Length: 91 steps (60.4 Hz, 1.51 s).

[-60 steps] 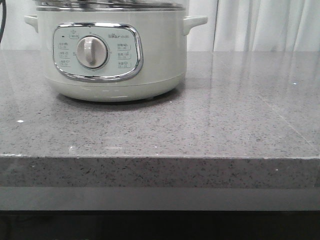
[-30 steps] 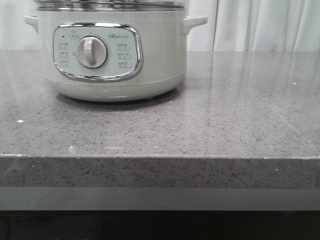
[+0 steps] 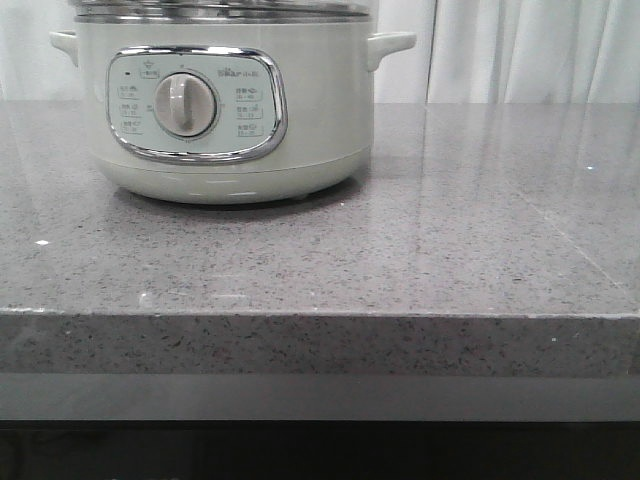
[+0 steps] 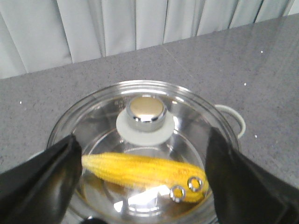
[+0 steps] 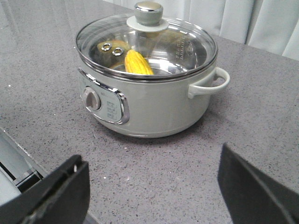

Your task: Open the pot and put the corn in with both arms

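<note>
The pot (image 3: pixel 225 120) stands at the back left of the grey counter, its dial facing me; it also shows in the right wrist view (image 5: pixel 154 102). Its glass lid (image 4: pixel 187 107) with a chrome knob (image 4: pixel 146 111) is on the pot. The corn (image 4: pixel 140 169) lies inside the pot under the lid, and also shows through the glass in the right wrist view (image 5: pixel 137 62). My left gripper (image 4: pixel 141 136) is open and empty above the lid, its fingers apart on either side. My right gripper (image 5: pixel 152 156) is open and empty over the counter, in front of the pot. Neither gripper shows in the front view.
The grey speckled counter (image 3: pixel 450 230) stretches to the right of the pot, with its front edge (image 3: pixel 320 315) near me. White curtains (image 3: pixel 530 50) hang behind. The counter's edge also shows beside my right gripper (image 5: pixel 18 186).
The pot has not moved in the front view. My left gripper has moved up and across and opened wider.
</note>
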Each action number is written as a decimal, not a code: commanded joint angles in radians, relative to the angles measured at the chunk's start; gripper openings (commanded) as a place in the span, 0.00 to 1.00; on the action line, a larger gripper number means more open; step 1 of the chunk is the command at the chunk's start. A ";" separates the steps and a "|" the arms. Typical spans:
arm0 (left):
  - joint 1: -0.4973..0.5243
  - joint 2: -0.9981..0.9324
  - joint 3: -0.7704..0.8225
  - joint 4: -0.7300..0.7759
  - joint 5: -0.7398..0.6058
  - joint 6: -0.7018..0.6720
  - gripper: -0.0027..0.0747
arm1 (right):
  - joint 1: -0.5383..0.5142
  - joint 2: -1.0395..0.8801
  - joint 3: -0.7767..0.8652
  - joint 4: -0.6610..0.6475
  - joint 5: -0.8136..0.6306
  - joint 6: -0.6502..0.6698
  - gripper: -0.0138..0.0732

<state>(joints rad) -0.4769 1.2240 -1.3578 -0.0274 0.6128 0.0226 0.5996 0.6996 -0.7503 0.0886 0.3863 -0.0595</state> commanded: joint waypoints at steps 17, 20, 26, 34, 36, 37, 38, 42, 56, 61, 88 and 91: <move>-0.005 -0.302 0.343 -0.002 -0.134 0.001 0.74 | -0.004 -0.003 -0.026 -0.007 -0.083 -0.001 0.83; -0.005 -0.336 0.381 -0.009 -0.142 0.001 0.74 | -0.004 -0.003 -0.026 -0.007 -0.083 -0.001 0.83; -0.005 -0.410 0.463 -0.018 -0.145 0.001 0.74 | -0.004 -0.003 -0.026 -0.007 -0.083 -0.001 0.83; -0.005 -0.497 0.535 -0.018 -0.157 0.001 0.74 | -0.004 -0.003 -0.026 -0.007 -0.081 -0.001 0.83; -0.005 -0.517 0.552 -0.018 -0.166 0.001 0.72 | -0.004 -0.003 -0.026 -0.007 -0.081 -0.001 0.83; -0.005 -0.522 0.557 -0.018 -0.171 0.001 0.71 | -0.004 -0.003 -0.026 -0.007 -0.081 -0.001 0.83; -0.005 -0.530 0.563 -0.018 -0.178 0.001 0.69 | -0.004 -0.003 -0.026 -0.007 -0.081 -0.001 0.83; -0.005 -0.546 0.578 -0.018 -0.198 0.001 0.60 | -0.004 -0.003 -0.026 -0.007 -0.081 -0.001 0.81; -0.005 -0.545 0.582 -0.018 -0.204 0.001 0.22 | -0.004 -0.003 -0.026 -0.007 -0.079 -0.001 0.37; -0.005 -0.544 0.582 -0.018 -0.206 0.001 0.11 | -0.004 -0.003 -0.026 -0.007 -0.079 -0.001 0.18; -0.005 -0.544 0.582 -0.018 -0.195 0.001 0.01 | -0.004 -0.003 -0.026 -0.007 -0.080 -0.001 0.02; -0.005 -0.544 0.582 -0.018 -0.195 0.001 0.01 | -0.004 -0.003 -0.026 -0.007 -0.080 -0.001 0.02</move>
<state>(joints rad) -0.4769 0.6775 -0.7468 -0.0340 0.4923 0.0226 0.5996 0.6996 -0.7503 0.0886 0.3863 -0.0595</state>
